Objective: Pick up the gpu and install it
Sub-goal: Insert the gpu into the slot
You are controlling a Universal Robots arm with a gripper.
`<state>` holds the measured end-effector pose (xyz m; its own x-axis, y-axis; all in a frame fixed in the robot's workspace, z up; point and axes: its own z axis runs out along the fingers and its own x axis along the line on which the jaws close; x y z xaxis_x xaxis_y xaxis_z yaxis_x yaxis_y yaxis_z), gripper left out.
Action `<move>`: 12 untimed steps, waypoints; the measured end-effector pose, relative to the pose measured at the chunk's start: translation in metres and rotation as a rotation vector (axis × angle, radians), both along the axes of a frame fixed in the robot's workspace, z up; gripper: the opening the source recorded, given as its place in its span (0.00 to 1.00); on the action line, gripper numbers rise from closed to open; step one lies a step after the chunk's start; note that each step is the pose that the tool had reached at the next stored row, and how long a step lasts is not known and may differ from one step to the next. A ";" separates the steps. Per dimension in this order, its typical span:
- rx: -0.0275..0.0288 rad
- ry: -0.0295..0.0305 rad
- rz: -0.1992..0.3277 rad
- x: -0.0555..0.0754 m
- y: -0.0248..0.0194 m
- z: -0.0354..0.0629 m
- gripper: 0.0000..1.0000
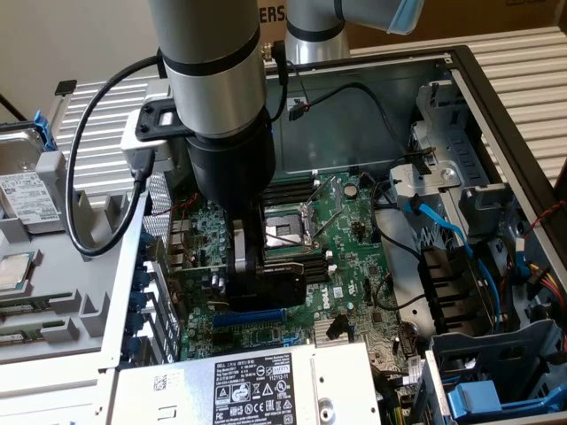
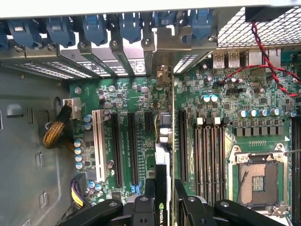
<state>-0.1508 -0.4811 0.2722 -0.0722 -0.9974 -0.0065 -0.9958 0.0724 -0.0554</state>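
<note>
Gpu [image 2: 162, 183] picked up and clamped in the jaws, edge-on over the motherboard [image 2: 127, 89] slots; seating looks unfinished.

The arm [image 1: 213, 53] in the upper middle of the exterior view is a thick silver-grey cylinder with a black band, a pale blue joint cap [image 1: 403, 13] at the top edge. A black cable [image 1: 71, 186] loops from a grey bracket [image 1: 139, 142] on the exterior view's left. The gripper [image 2: 164, 188] is matt black, with round pivot screws [image 2: 112, 204].
</note>
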 end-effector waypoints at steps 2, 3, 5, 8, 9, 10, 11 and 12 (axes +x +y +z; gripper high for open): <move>0.0000 0.0000 0.000 0.000 0.0001 0.0000 0.26; 0.0000 0.0000 -0.001 0.000 0.0001 0.0000 0.26; -0.0002 0.0001 -0.001 -0.001 0.0001 0.0001 0.26; -0.0001 0.0001 -0.002 -0.002 0.0001 0.0001 0.26; -0.0001 0.0000 -0.002 -0.002 0.0001 0.0001 0.26; -0.0001 0.0000 -0.002 -0.002 0.0001 0.0001 0.26; -0.0001 0.0000 -0.002 -0.002 0.0001 0.0000 0.26; 0.0000 0.0000 -0.002 -0.002 0.0005 0.0000 0.26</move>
